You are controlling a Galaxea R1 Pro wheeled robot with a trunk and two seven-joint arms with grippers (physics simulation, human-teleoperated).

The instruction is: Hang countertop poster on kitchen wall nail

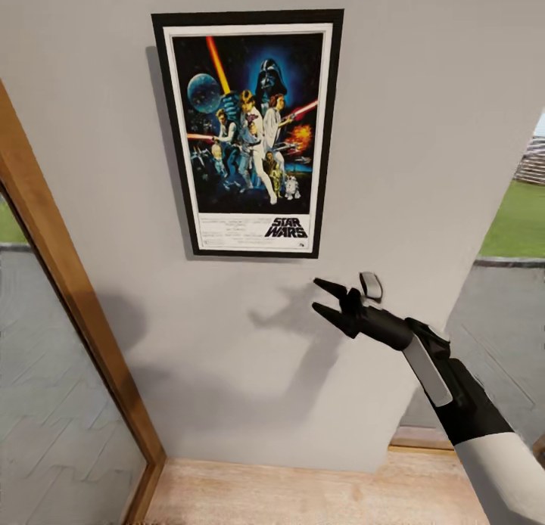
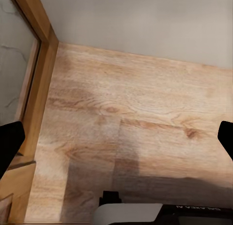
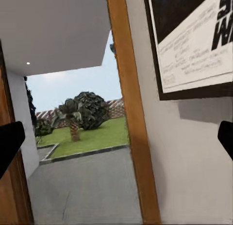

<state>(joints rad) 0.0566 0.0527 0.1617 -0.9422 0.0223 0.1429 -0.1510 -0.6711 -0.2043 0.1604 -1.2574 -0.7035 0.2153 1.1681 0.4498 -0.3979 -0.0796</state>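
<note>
Poster (image 1: pixel 247 134) hangs flat on grey wall (image 1: pixel 424 132), upright, slightly skewed, at 12 o'clock in your head view. Your right hand (image 1: pixel 322 298) sits below poster's lower right corner, at 4 o'clock from it, apart from frame, fingers spread open, holding nothing. Small light piece (image 1: pixel 370 285) just beside fingers is part of hand. Wooden door frame (image 1: pixel 68 298) at 9 o'clock. Your left hand (image 2: pixel 116 137) points down at wooden floor (image 2: pixel 136 113), fingers wide apart, empty.
</note>
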